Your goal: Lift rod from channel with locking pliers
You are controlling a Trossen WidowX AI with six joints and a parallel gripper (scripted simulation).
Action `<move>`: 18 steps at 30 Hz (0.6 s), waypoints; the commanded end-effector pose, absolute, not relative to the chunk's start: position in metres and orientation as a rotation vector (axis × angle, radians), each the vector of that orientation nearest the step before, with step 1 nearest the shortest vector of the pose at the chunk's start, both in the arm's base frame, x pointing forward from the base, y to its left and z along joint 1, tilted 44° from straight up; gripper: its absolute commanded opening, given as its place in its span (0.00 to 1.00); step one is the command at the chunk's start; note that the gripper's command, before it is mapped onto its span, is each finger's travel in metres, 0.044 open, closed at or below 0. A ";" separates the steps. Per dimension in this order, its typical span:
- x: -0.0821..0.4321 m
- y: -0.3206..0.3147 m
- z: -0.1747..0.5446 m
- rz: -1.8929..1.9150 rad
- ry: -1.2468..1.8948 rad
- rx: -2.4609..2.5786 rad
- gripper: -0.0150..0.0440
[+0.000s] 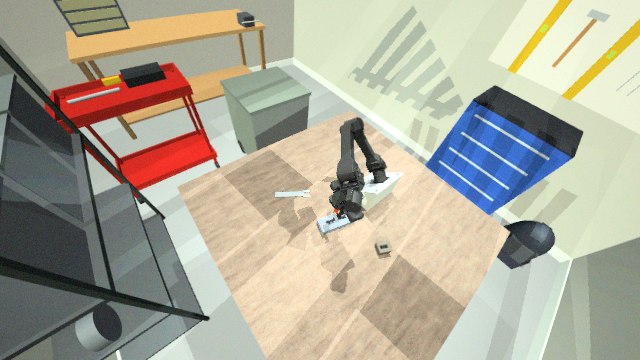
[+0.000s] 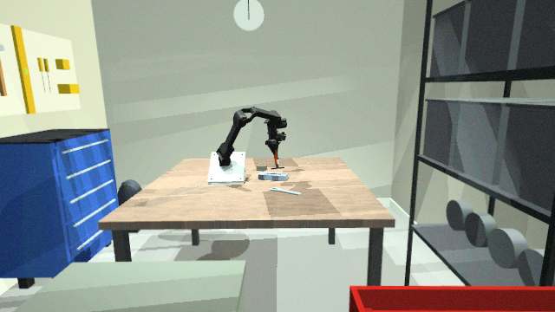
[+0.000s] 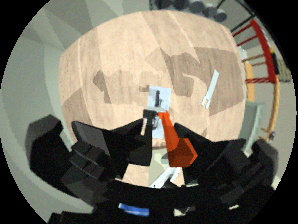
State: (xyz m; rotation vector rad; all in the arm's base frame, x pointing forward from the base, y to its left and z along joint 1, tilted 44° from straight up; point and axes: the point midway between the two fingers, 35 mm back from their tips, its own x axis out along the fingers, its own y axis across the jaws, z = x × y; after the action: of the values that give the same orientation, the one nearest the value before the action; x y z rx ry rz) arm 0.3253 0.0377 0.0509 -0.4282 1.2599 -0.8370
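My gripper [image 2: 275,150] [image 3: 158,123] is shut on the locking pliers, with the orange handle [image 2: 276,157] [image 3: 182,151] at one finger and a dark handle at the other. The pliers point down above the grey-blue channel block [image 1: 325,228] [image 2: 283,177] [image 3: 166,93]. In the exterior view, a thin dark rod [image 2: 281,167] lies crosswise at the jaw tips, a little above the block, with a gap below it. Whether the pliers are locked cannot be seen. The small beige holster [image 1: 383,247] [image 2: 261,167] stands apart from the block, without the pliers.
A pale wrench-like tool [image 1: 290,194] [image 2: 287,191] [image 3: 212,88] lies flat on the wooden table [image 1: 280,300] [image 2: 173,208], to one side of the block. The arm's white base plate [image 1: 382,187] [image 2: 236,173] is close behind the block.
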 end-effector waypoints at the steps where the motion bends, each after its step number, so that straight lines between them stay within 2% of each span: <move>1: 0.330 0.044 0.059 -0.821 1.215 -0.432 0.43; 18: 0.338 0.059 0.077 -0.788 1.106 -0.470 0.43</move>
State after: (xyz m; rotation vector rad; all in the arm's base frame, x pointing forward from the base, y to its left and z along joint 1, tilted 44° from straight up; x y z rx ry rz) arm 0.3347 0.0525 0.0693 -0.4661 1.1439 -0.8047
